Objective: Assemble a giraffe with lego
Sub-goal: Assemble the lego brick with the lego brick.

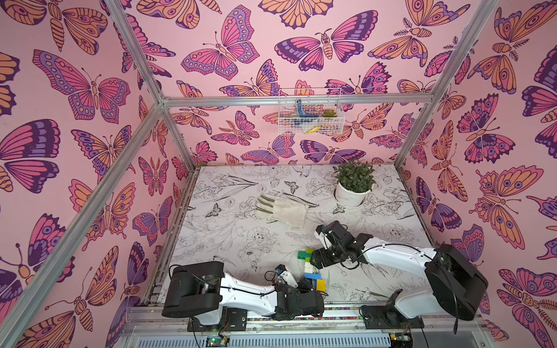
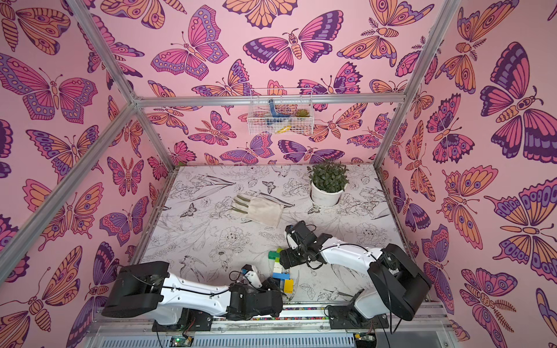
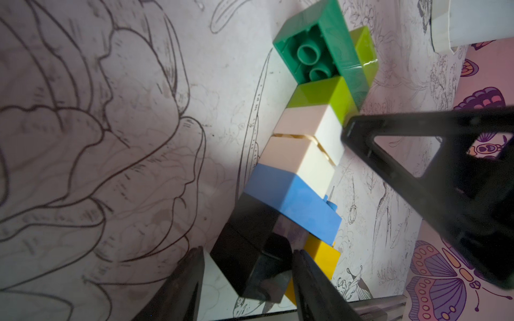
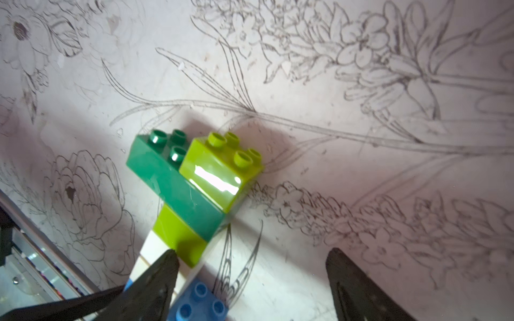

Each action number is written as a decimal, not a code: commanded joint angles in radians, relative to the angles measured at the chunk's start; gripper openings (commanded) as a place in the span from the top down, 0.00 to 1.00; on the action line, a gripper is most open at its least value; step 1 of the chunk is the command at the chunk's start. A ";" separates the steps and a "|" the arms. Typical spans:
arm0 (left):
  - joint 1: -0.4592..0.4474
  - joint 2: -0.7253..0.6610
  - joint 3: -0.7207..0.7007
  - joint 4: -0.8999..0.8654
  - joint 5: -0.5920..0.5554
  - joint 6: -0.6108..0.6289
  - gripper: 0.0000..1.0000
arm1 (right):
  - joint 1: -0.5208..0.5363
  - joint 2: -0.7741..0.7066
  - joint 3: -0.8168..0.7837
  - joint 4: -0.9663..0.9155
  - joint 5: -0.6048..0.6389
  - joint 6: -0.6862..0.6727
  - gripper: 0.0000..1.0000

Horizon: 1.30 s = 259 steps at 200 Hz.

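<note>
The giraffe [image 1: 310, 268] lies flat on the table near the front middle in both top views. Its dark green head [image 4: 172, 180] carries a lime brick [image 4: 222, 169]. Below come a lime and two white neck bricks [image 3: 306, 155] with a thin gap between the whites, then the blue body [image 3: 294, 200] and a yellow leg [image 3: 322, 255]. My left gripper [image 3: 247, 250] is shut narrowly on the black leg [image 3: 244, 266]. My right gripper [image 4: 250, 258] is open. One of its fingers [image 4: 164, 266] rests on the neck, the other is over bare table.
A pale work glove [image 1: 283, 211] lies mid-table. A potted plant [image 1: 352, 186] stands at the back right. A wire basket [image 1: 310, 111] hangs on the back wall. The metal front rail [image 1: 301, 313] runs under both arm bases.
</note>
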 commanded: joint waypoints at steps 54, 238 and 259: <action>0.016 0.029 -0.019 -0.077 0.022 0.036 0.44 | -0.018 -0.049 0.158 -0.162 0.051 -0.040 0.11; 0.017 0.040 -0.014 -0.056 0.027 0.043 0.45 | -0.092 0.328 0.296 -0.059 0.129 -0.109 0.12; 0.017 0.041 -0.016 -0.054 0.029 0.043 0.45 | -0.078 0.330 0.284 -0.062 0.123 -0.115 0.12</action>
